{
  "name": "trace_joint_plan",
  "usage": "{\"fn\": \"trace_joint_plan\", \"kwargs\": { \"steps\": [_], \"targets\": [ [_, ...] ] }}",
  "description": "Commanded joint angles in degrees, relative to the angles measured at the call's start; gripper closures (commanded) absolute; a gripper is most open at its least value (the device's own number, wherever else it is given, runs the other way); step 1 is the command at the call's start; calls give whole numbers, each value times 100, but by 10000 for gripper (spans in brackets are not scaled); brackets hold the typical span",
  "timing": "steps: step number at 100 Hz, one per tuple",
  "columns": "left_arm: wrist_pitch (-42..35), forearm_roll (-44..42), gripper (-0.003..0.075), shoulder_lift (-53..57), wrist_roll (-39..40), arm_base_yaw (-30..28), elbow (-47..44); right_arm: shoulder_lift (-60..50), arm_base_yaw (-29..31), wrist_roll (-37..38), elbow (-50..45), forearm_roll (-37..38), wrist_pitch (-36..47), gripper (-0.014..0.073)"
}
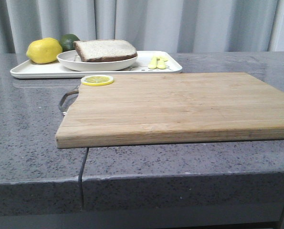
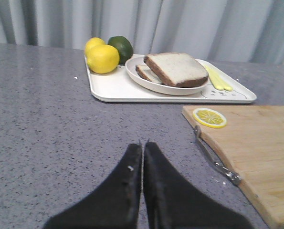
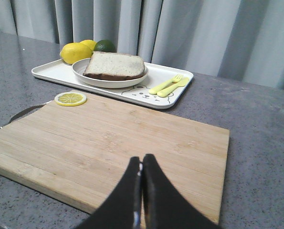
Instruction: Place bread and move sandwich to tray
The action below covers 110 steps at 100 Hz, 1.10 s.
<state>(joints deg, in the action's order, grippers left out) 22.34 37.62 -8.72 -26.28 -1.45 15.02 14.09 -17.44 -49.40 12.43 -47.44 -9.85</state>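
Note:
The sandwich [image 1: 106,49] is brown-crusted white bread slices stacked on a shallow round white plate [image 1: 96,65]. The plate stands on the white tray [image 1: 36,70] at the back left. No egg shows between the slices. No separate loose bread slice is in view. The sandwich also shows in the left wrist view [image 2: 177,69] and the right wrist view [image 3: 115,65]. My left gripper [image 2: 143,143] is shut and empty, above the grey counter, left of the cutting board. My right gripper [image 3: 142,160] is shut and empty over the board's near edge. Neither gripper shows in the front view.
A wooden cutting board [image 1: 180,107] with a metal handle [image 1: 68,98] lies in front of the tray, with a lemon slice [image 1: 97,80] on its far left corner. A lemon [image 1: 44,50], a lime [image 1: 69,40] and yellow cutlery [image 1: 158,62] sit on the tray. Curtains hang behind.

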Motion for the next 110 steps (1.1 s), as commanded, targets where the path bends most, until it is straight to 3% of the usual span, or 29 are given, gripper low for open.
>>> {"fn": "trace_joint_plan", "kwargs": {
  "steps": [1,24,41,54,86,110],
  "targets": [
    [-752,96,740,46,-24,-7,-75,32,30,-43,164,-84,290,655],
    [-1660,-301,740,439,78,-7,-829,32,30,-43,164,-84,290,655],
    [-2001,-1987,740,750,1836,-7,-1197,32,30,-43,164,-84,290,655],
    [-2627,-2944,740,1012,2501,-7,-1605,32,30,-43,164,-84,290,655],
    [-736,-3588,740,1079,3194,3,-1601,46,30,-43,164,-84,290,655],
    [-661,-3602,740,1079,3151,3,-1601,46,30,-43,164,-84,290,655]
  ]
}}
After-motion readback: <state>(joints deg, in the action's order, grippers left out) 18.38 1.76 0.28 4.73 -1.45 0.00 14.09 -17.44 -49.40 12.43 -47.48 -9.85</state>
